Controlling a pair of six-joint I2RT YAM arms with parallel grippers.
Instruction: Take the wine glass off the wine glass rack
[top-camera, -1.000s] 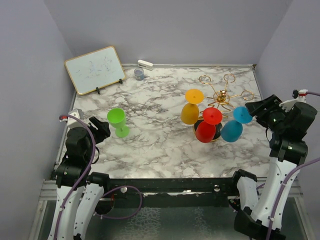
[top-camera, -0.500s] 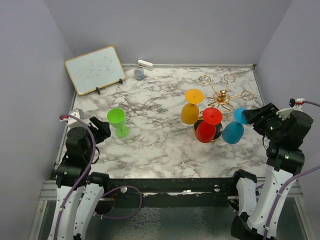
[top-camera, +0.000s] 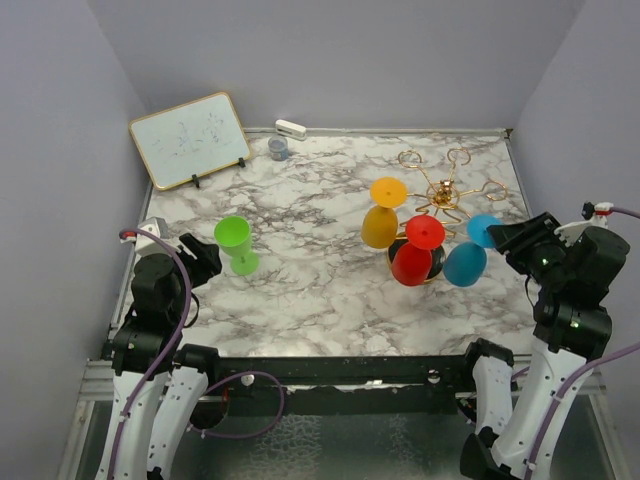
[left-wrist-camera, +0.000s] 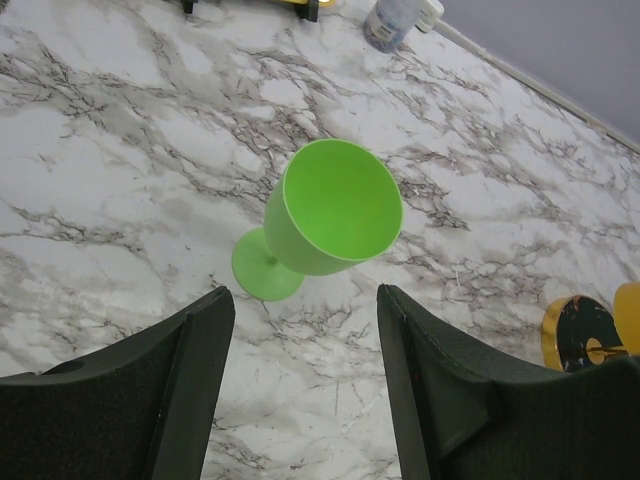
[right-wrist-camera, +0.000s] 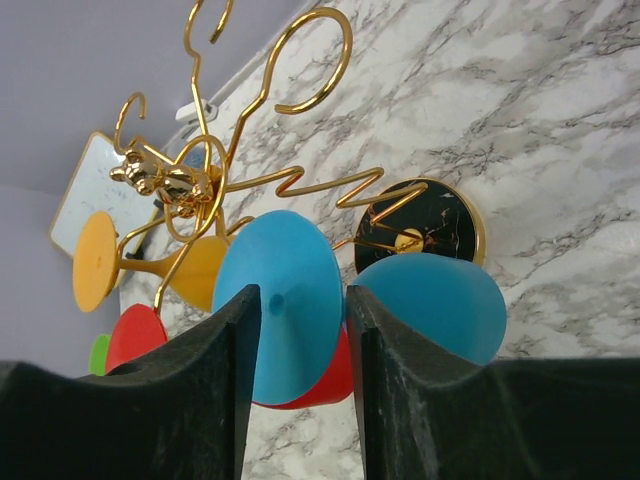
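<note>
The gold wire wine glass rack (top-camera: 440, 195) stands at the right back on its round black base (right-wrist-camera: 420, 225). Three glasses hang upside down from it: orange (top-camera: 380, 225), red (top-camera: 412, 262) and blue (top-camera: 465, 263). My right gripper (top-camera: 500, 237) is open at the blue glass. In the right wrist view its fingertips (right-wrist-camera: 303, 300) stand either side of the blue foot disc (right-wrist-camera: 295, 250), close to it, with no clear grip. A green wine glass (top-camera: 233, 240) stands upright on the table at the left. My left gripper (left-wrist-camera: 305, 300) is open and empty just short of it.
A small whiteboard (top-camera: 190, 138) leans at the back left. A grey jar (top-camera: 278, 148) and a white eraser (top-camera: 290, 128) sit by the back wall. Empty gold loops (right-wrist-camera: 310, 60) stick up from the rack. Walls close in on both sides.
My right arm has moved a little toward the front, bringing its fingers up to the blue glass's foot. The glasses and the left arm have not moved.
</note>
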